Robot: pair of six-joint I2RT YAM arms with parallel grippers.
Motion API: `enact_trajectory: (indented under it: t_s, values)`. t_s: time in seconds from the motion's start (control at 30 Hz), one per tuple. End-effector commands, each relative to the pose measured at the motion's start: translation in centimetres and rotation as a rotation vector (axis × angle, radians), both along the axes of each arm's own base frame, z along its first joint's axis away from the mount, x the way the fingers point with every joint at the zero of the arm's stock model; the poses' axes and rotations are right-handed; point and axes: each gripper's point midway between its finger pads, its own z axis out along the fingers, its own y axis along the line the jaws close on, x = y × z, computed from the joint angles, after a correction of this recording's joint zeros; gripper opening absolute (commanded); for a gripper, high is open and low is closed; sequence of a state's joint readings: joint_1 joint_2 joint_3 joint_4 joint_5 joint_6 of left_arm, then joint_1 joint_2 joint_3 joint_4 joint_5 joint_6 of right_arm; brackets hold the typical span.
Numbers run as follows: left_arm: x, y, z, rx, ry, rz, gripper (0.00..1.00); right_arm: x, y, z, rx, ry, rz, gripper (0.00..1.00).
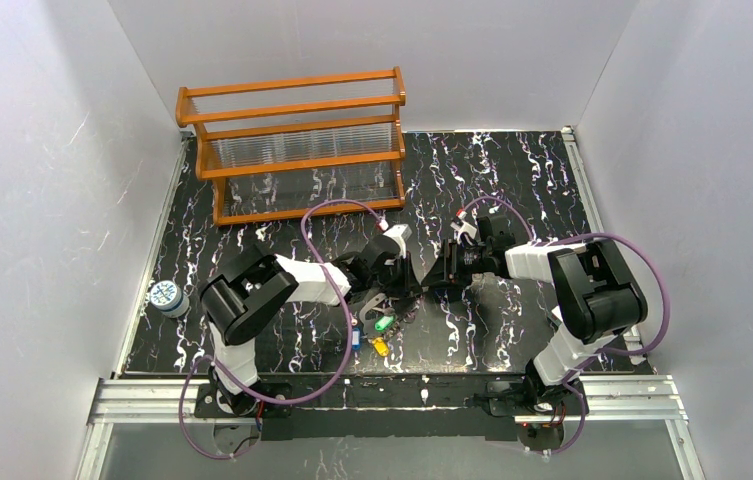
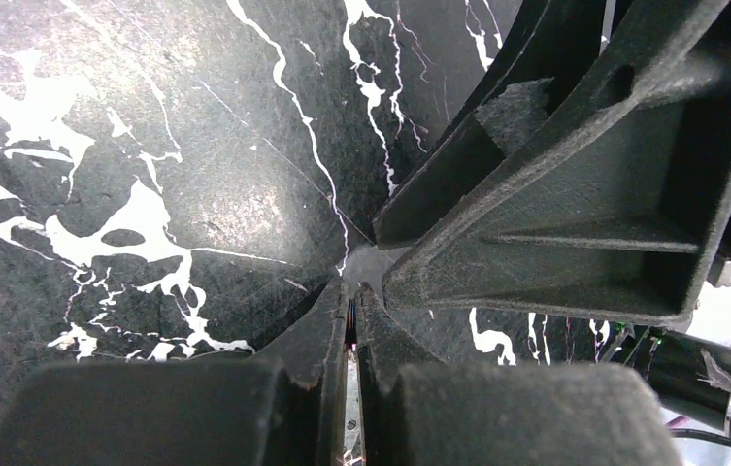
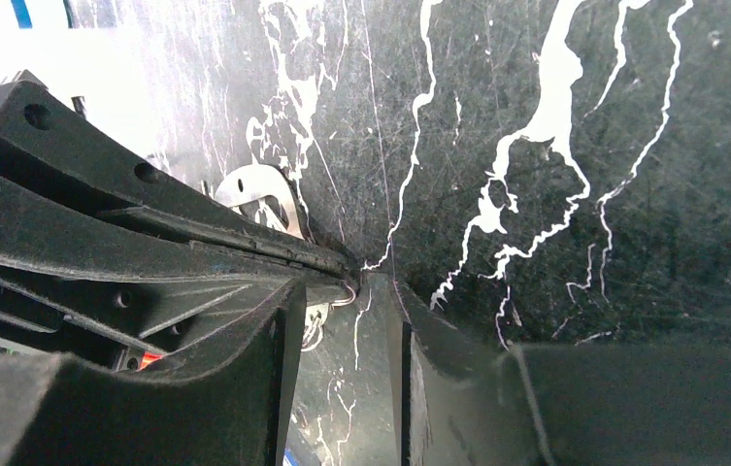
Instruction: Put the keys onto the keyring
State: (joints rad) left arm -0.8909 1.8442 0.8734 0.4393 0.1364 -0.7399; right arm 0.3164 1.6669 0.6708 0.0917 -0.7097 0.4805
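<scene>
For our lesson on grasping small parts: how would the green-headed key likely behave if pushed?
The green-headed key looks tiny beside the left gripper, so it is probably very light. Lying flat on the smooth-looking table, it would likely slide or spin rather than roll.

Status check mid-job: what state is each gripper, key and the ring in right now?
Left gripper: fingers shut, low over the table.
Right gripper: fingers apart, nothing visibly held.
Keyring: on the table beside the left gripper; pinched or not, cannot tell.
Green key: on the table, threading unclear.
Yellow key: on the table.
Blue key: on the table.
Wooden rack: upright at the back.
</scene>
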Motion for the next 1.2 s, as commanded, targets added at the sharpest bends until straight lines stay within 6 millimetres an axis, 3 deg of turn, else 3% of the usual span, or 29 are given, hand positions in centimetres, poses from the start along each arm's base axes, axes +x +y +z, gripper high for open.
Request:
enact_trajectory:
  t_s: [0.0,0.1,0.2,0.33,0.5,0.63,0.9,1.03,1.17]
  values:
    - [0.2,-0.4,1.8,-0.011,-0.045,-0.059,0.0,0.0,-0.6,0.3,-0.055,-0.018,0.001,0.45]
    - [0.6,-0.4,3.9,-0.029,-0.112,-0.079,0.0,0.5,-0.2,2.0,-0.026,-0.072,0.02,0.46]
    - [1.2,0.1,6.6,-0.034,-0.204,-0.093,0.0,0.9,0.4,4.9,0.033,-0.161,0.056,0.49]
    - [1.4,1.2,10.4,-0.032,-0.377,-0.149,0.0,1.7,1.2,10.3,0.127,-0.365,0.096,0.66]
    - [0.8,3.3,15.1,-0.032,-0.585,-0.201,0.0,1.6,1.8,15.9,0.219,-0.572,0.156,0.73]
    - [-0.2,4.9,17.9,-0.049,-0.751,-0.245,0.0,0.8,2.3,18.7,0.303,-0.689,0.22,0.75]
    - [-2.1,7.7,20.6,-0.084,-0.934,-0.25,0.0,-1.3,2.8,21.9,0.434,-0.882,0.342,0.76]
    - [-2.8,8.0,21.6,-0.132,-0.959,-0.248,0.0,-2.9,3.6,21.6,0.471,-0.936,0.434,0.74]
    - [-3.4,8.0,23.1,-0.22,-0.992,-0.22,0.0,-5.6,5.6,21.0,0.509,-1.017,0.561,0.7]
